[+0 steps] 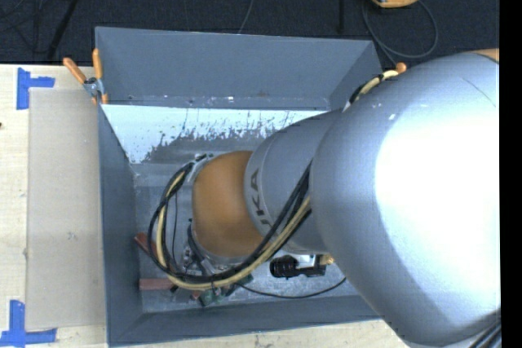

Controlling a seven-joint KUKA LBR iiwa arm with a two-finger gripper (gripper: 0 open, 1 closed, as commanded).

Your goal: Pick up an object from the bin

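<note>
A little of my gripper's grey body (194,262) shows under the arm's orange cover, low over the bin's front left floor. Just left of it lies a flat brown strip (152,284), with a reddish-brown piece (141,241) a bit farther back by the left wall. A small green thing (210,299) peeks out at the front, below the cables. To the right of the gripper lies a black cylinder with a white end (292,266). What sits directly beneath the gripper is hidden.
The thick silver arm comes in from the right and covers most of the bin's floor. Yellow and black cables loop around the orange cover. The bin's left and front walls stand close to the gripper.
</note>
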